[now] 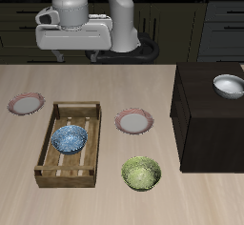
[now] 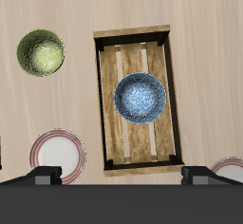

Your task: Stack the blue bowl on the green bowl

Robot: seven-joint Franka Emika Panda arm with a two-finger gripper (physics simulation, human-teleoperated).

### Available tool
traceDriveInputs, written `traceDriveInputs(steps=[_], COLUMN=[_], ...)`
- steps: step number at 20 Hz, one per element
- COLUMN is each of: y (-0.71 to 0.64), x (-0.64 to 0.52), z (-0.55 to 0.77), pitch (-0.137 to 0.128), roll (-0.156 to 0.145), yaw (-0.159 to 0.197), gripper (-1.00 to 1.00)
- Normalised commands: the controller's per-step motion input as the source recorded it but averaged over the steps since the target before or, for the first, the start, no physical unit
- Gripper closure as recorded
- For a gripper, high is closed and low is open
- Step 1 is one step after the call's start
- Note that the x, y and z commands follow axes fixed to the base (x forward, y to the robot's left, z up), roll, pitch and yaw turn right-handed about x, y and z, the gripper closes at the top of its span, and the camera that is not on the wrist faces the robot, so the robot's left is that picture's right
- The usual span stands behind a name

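The pincer [image 1: 71,50] hangs high above the back of the counter [image 1: 95,86], well clear of everything on it; its two fingers, seen at the wrist view's edge, stand wide apart with nothing between them. The step in hand looks to be the reach for the blue bowl [image 1: 69,138], which sits inside the slatted wooden crate [image 1: 46,151], about midway along the crate's length. To do it well, the pincer should come down straight over the bowl and take one wall of its rim between the fingers, one finger inside and one outside, choosing a part of the rim away from the crate's side rails so no finger catches the wood. The lift then has to clear the crate's wall before any sideways travel toward the green bowl [image 1: 141,173], which stands alone on bare counter near the front edge, apart from the crate. Two pink-rimmed plates [image 1: 133,122] lie on the pale wood-grain counter, one beside the crate and one farther off, and a white bowl [image 1: 229,86] rests on a dark cabinet [image 1: 205,124]; dark drawers fill the room behind
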Motion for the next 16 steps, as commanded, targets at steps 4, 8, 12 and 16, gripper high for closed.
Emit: traceDriveInputs(steps=[4, 8, 12, 16], y=[-0.12, -0.11, -0.08, -0.08], x=[0.16, 0.13, 0.04, 0.03], z=[0.01, -0.04, -0.07, -0.14], pitch=[-0.004, 0.001, 0.001, 0.016], roll=[0.015, 0.030, 0.014, 0.037], yaw=[0.034, 0.050, 0.056, 0.064], gripper=[-1.00, -1.00, -1.00, -1.00])
